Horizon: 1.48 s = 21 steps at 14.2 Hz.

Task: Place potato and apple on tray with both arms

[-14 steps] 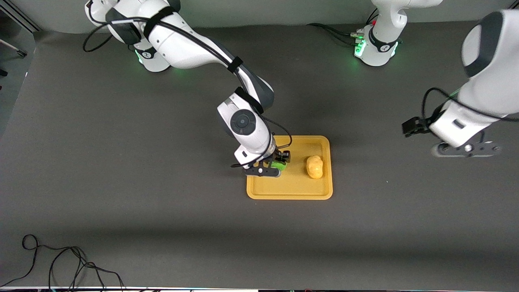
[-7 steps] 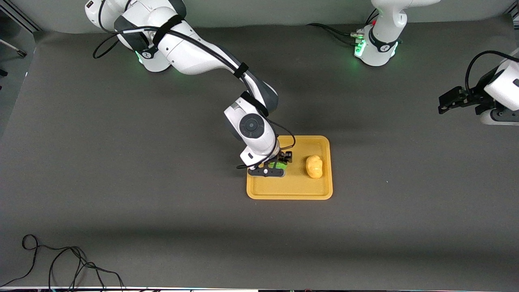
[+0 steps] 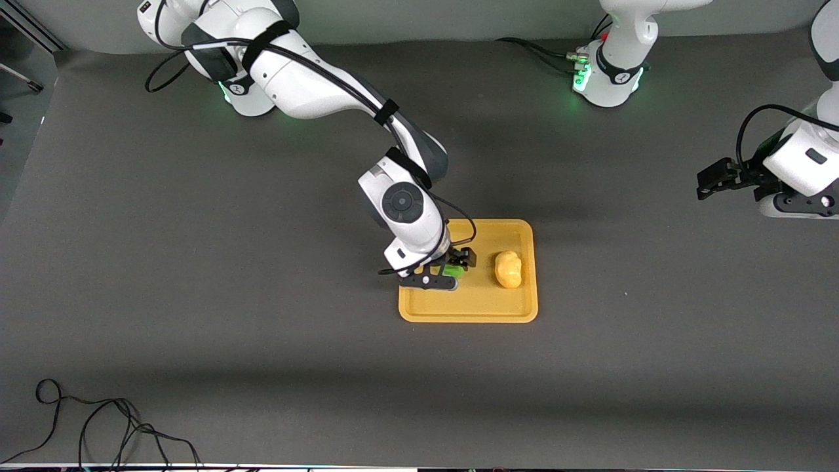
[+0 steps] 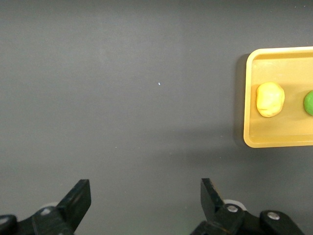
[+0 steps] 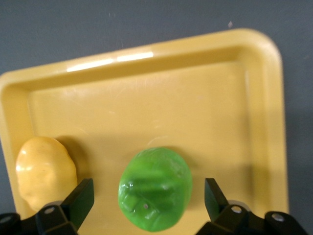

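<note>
My right gripper [image 5: 146,200] hangs spread around the apple [image 5: 154,195] – potato [image 5: 45,171] beside – on the tray [image 5: 146,93]; left gripper [image 4: 145,208] (parted) waits over bare table.

Tray [image 3: 468,308] at frame centre on desk [image 3: 196,295]. Apple [image 3: 452,269] and potato [image 3: 508,269] side by side in it; potato toward left arm's end.

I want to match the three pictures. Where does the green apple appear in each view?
Front view: the apple lies on the tray, partly hidden under the right gripper, toward the right arm's end.
Left wrist view: only a sliver of the apple shows, at the picture's edge.
Right wrist view: the apple fills the centre, between the open fingers.
Shared landmark: the potato beside the apple on the tray.
</note>
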{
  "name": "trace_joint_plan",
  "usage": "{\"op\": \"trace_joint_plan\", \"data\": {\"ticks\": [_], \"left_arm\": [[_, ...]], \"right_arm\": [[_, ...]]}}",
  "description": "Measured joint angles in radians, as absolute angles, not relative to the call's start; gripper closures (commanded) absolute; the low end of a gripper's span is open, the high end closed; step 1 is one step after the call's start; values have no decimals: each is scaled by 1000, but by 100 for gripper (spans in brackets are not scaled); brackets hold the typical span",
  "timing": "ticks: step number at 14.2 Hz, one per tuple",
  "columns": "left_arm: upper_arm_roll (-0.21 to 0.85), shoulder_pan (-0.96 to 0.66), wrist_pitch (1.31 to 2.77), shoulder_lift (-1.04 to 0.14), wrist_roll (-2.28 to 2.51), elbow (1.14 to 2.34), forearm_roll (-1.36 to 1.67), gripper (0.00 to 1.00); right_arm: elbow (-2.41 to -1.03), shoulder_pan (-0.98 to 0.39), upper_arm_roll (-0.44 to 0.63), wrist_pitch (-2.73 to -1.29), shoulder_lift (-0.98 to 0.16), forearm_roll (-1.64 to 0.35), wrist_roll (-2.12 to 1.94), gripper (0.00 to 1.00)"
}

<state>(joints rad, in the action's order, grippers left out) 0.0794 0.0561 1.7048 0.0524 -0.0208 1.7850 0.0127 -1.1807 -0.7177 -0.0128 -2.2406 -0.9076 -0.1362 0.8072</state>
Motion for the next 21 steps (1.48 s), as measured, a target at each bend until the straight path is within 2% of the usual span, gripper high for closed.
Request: {"op": "trace_joint_plan", "data": {"ticks": [2,5,8,13,15,17,21], "left_arm": [[79,57,1705,53,-21,1784,13,0],[78,61,1705,53,-21,1775,13,0],[78,63,1705,52,-21,1771,13,0],[78,63,1705,50,-21,1771,13,0],[78,63,1707,49,-21,1771,13,0],[78,63,1709,47,-21,1772,13,0],[78,64,1713,39,-21,1773,13,0]], "right_arm": [[-1177,-687,-2,-2141,-838,-134,781,0],[-1232,-617,47,-1994,-672,-127,628,0],[-1396,-558,145,-1949,-493,-128,433,0],[-1659,-556,295,-1901,-213,-127,294,0],[-1720,-558,340,-1872,-110,-114,279,0],[-1741,-558,388,-1836,-55,-96,260,0],[-1736,-558,445,-1829,-44,-94,249,0]]}}
